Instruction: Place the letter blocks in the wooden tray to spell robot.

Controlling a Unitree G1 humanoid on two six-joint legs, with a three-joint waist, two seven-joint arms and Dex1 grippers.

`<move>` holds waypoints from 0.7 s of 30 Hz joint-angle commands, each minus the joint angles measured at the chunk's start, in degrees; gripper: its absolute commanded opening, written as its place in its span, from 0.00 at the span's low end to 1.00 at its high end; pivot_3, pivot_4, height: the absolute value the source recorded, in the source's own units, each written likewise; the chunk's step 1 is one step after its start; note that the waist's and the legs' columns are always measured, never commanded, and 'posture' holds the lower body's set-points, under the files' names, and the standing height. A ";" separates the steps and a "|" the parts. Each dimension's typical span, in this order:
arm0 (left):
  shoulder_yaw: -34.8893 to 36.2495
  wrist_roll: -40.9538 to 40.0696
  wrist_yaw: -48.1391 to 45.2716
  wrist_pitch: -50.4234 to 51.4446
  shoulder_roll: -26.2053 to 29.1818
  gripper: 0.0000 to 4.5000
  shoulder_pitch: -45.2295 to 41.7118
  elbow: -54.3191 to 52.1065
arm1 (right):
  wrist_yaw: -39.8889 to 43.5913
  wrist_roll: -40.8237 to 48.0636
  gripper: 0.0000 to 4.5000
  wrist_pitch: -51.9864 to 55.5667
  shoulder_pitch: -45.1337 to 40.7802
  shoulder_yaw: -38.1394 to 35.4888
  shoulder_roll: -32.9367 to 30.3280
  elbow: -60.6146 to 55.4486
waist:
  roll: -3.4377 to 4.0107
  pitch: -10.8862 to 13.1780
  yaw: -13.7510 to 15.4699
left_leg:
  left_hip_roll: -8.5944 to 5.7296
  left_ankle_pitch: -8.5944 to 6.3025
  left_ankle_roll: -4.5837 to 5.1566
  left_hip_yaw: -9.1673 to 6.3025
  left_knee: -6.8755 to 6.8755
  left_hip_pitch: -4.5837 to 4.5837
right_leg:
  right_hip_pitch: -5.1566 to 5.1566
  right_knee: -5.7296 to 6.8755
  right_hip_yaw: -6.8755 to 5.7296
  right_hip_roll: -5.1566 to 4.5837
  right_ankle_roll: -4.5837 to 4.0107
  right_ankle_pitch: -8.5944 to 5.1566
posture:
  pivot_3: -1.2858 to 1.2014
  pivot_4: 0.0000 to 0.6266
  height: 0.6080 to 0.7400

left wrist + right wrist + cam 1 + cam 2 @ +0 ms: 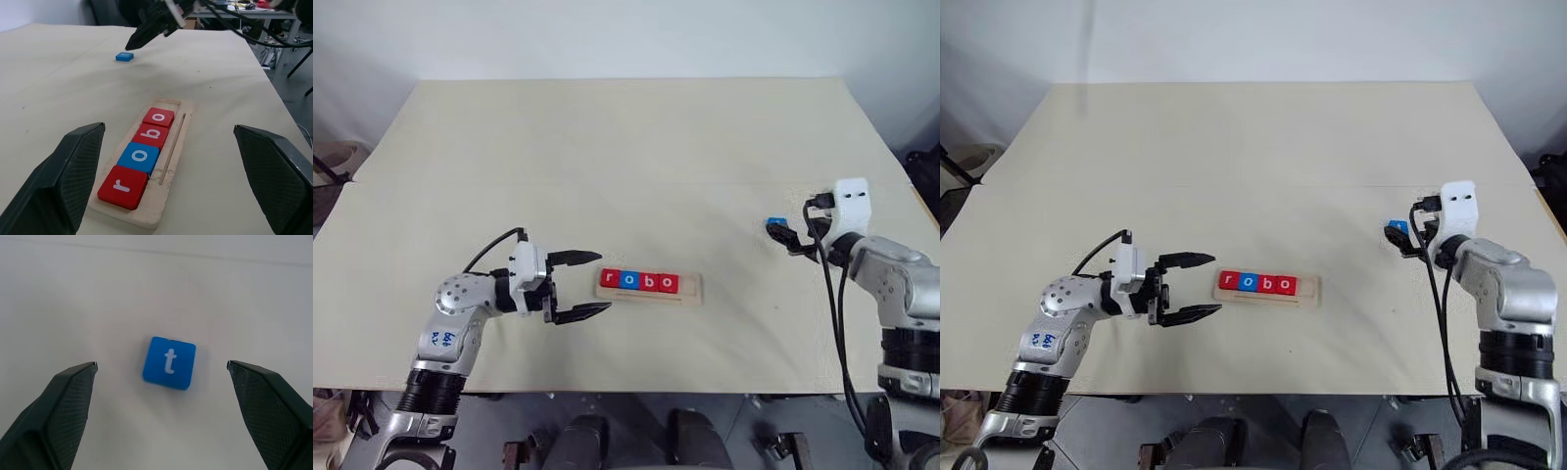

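1. Tray (693, 290) of pale wood is lying just off the left gripper (589, 285) fingertips, carrying tiles r (123, 186), o (139, 156), b (151, 134), o (158, 117); last slot bare.
2. Left gripper is gaping wide, holding nothing.
3. Blue t tile (169, 362) is sitting flat on the table (607, 157), between the spread fingers of the right gripper (161, 374), untouched.
4. Right gripper is standing wide, empty.

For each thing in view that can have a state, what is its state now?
wooden tray: holds four tiles spelling r, o, b, o; last slot empty.
blue t tile: flat on the table, letter up, not held.
left gripper: open, empty, beside the tray.
right gripper: open, above the t tile.
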 commanded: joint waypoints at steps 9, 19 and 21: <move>1.31 -0.68 2.81 0.08 0.37 1.00 2.76 -5.05 | -2.13 -6.70 0.79 -4.25 -7.16 4.68 2.46 13.49 | 0.00 0.00 -0.07 | 0.05 0.00 -0.01 -0.01 0.00 -0.01 | -0.02 0.09 -0.03 0.05 0.01 0.01 | 0.52 0.24 1.00; 1.15 -1.03 2.96 0.75 0.63 1.00 2.82 -5.56 | -1.43 -5.08 0.32 1.71 -4.49 3.94 2.81 4.42 | 0.00 0.00 0.03 | 0.05 0.00 -0.01 -0.03 0.03 -0.01 | -0.01 0.10 -0.03 0.06 0.01 0.01 | 0.52 0.24 1.00; 0.94 -1.05 2.54 0.80 0.65 1.00 2.40 -5.16 | -2.16 -3.73 0.32 6.70 -1.92 2.14 2.90 -2.61 | 0.00 0.00 0.09 | 0.06 0.00 -0.01 -0.03 0.00 -0.02 | -0.02 0.10 -0.04 0.06 0.01 0.01 | 0.52 0.24 1.00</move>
